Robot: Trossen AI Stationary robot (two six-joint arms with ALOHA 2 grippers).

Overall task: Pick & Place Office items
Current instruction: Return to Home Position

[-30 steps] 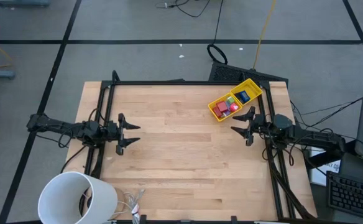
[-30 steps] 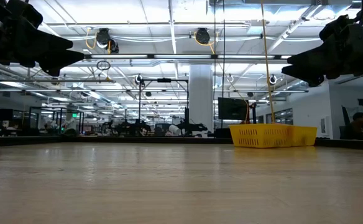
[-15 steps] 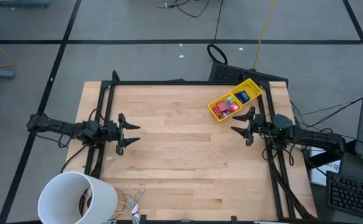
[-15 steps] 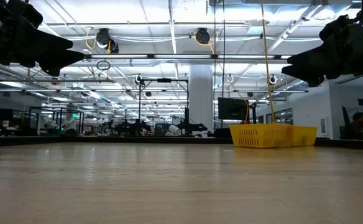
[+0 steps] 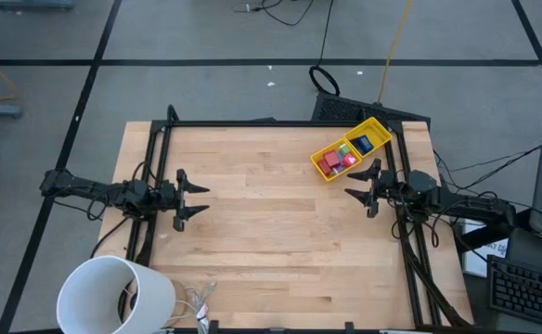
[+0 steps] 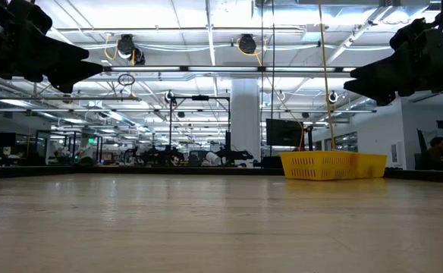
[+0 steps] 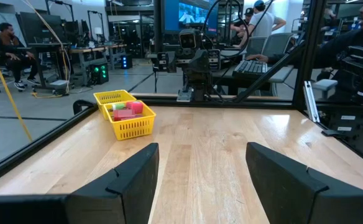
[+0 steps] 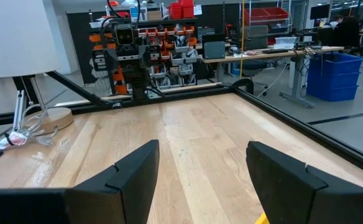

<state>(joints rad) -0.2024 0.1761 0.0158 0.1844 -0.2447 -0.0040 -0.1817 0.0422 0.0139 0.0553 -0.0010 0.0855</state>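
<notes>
Nothing has moved since the earlier frames. The left gripper (image 5: 204, 200) hangs above the left edge of the table (image 5: 271, 250), fingers partly open, holding nothing. The right gripper (image 5: 356, 193) (likewise partly open and empty) hangs by the right edge, near the yellow bin (image 5: 375, 126). The office items (image 5: 343, 156) lie inside that bin, at the far right corner

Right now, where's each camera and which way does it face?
High: overhead, straight down on wooden table; left arm, left hand, right arm, right hand.
Low: tabletop height, level into room; arms at upper corners.
Left wrist: faces right arm; own fingers show.
Right wrist: faces left arm; own fingers show.
Shared: high, left wrist show yellow plastic bin.
</notes>
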